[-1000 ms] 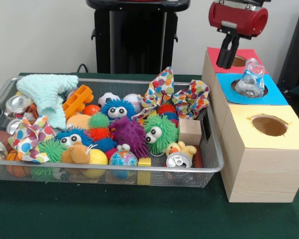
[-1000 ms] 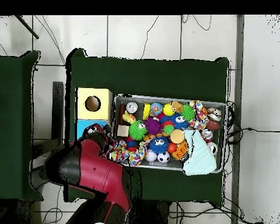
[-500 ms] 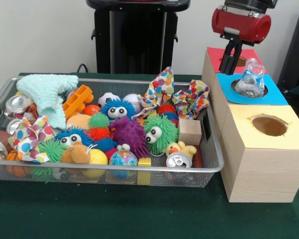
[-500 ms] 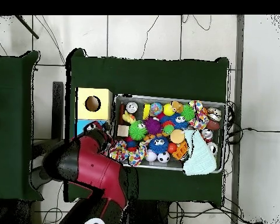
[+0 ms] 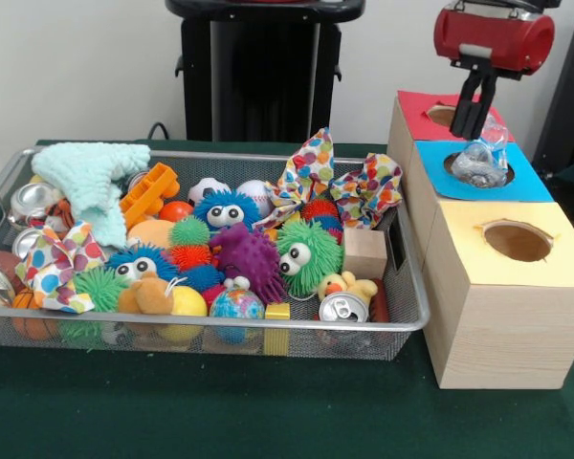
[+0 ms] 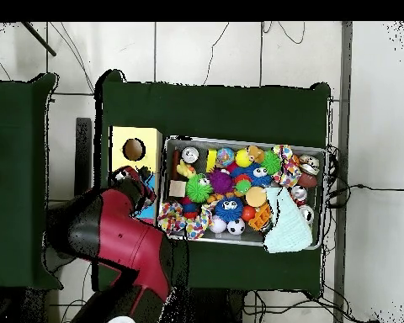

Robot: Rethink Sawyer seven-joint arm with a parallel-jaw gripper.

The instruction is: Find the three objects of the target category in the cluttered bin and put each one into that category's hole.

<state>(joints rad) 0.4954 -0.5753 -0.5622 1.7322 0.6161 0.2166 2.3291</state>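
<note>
Box tops (image 5: 502,182): red at the far end, blue in the middle, yellow nearest; sides of pale wood.
Basket (image 5: 268,330): silver wire mesh.
Table cloth (image 5: 220,411): dark green.
Knitted cloth (image 5: 94,182): mint green, at the basket's far left corner.
Fabric pieces (image 5: 340,182): white with many-coloured dots.
Fuzzy balls (image 5: 306,253): green and blue, with white googly eyes.
Spiky ball (image 5: 244,253): purple.
Arm housing (image 5: 493,36): red, with black parts.

We count three boxes: red (image 5: 423,113), blue (image 5: 478,182) and yellow (image 5: 512,287). In the bin (image 5: 413,287) we see three googly-eyed fuzzy balls (image 5: 225,210), two polka-dot cloths (image 5: 311,177), one wooden block (image 5: 364,252), and at least three cans (image 5: 343,308).
</note>
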